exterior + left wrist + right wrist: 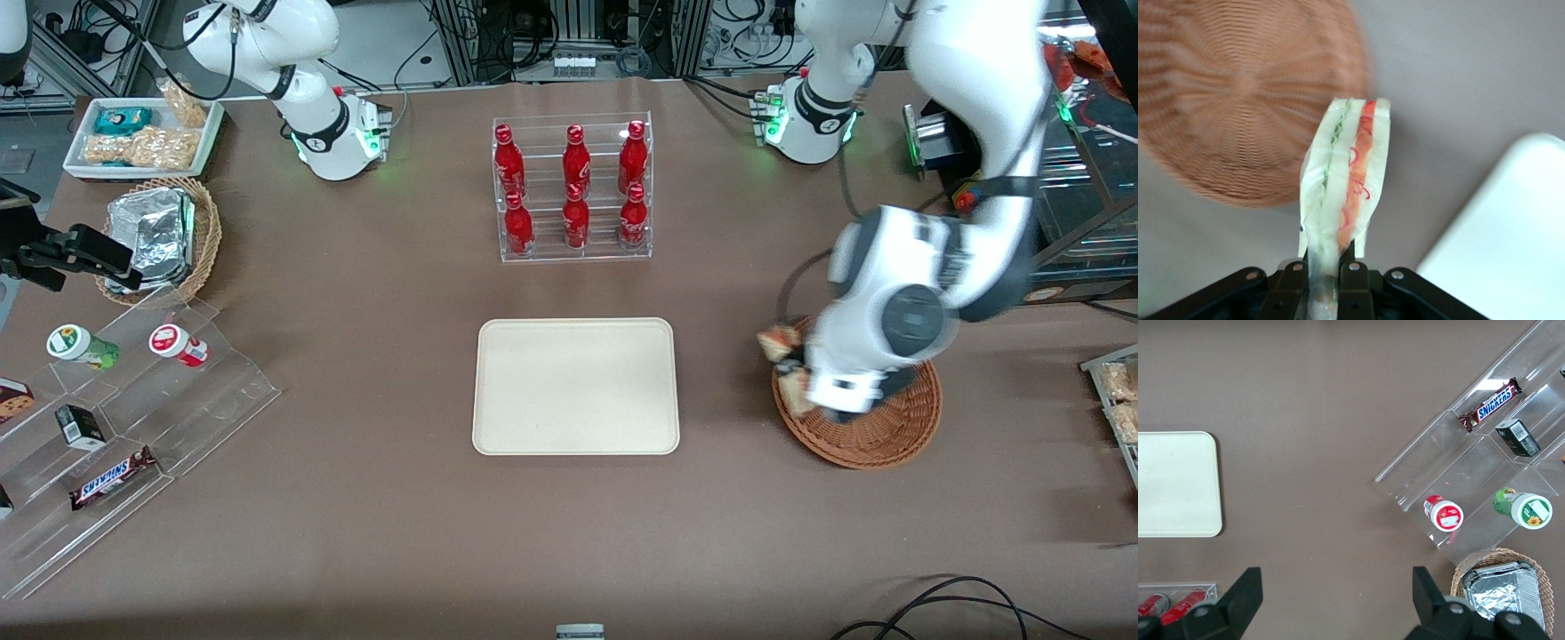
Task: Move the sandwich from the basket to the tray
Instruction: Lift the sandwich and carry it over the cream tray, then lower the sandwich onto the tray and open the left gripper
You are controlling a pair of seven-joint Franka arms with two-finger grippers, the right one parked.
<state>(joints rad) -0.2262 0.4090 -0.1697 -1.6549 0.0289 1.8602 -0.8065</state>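
Carry step underway — gripper (pixel 1323 270) clamped on sandwich (pixel 1346 180), held above table at basket's (pixel 889 427) 9 o'clock rim. Next: travel toward 9 o'clock — over tray (pixel 576 387), lower, release.

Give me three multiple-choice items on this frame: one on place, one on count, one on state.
1. Where is the sandwich?
A. lying in the basket
B. on the tray
C. held by the hand above the table

2. How many red bottles stand in the clear rack?
A. four
B. six
C. eight

3. What state is the tray in?
A. bare
B. holding a sandwich
C. holding bottles

Key: 1 C, the hand grips the wedge's end, clear of the basket. 2 B, two rows of three. 3 A, nothing lies on it in the front view.
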